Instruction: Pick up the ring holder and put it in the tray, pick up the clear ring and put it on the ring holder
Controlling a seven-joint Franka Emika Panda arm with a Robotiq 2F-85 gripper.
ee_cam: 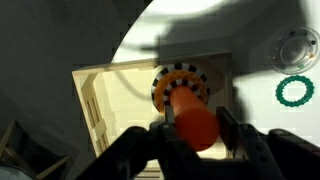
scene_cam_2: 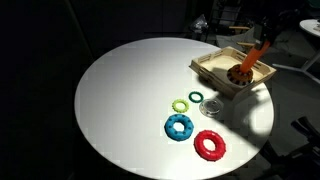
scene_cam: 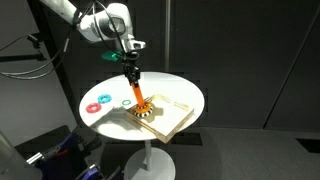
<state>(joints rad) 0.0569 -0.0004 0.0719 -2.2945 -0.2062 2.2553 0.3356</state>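
Dark walls surround a round white table [scene_cam_2: 120, 100]. At the wrist view's lower middle the gripper [ee_cam: 195, 125] clamps the orange peg of the ring holder [ee_cam: 180, 88], which leans inside the tray [ee_cam: 88, 105]. Placing looks nearly finished; next I would level it, let go, then fetch the clear ring [scene_cam_2: 211, 109].

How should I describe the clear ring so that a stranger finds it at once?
On the round white table, find the wooden tray near the edge. The clear ring lies just outside the tray; unlike the green rings, blue ring and red ring nearby, it is colourless.
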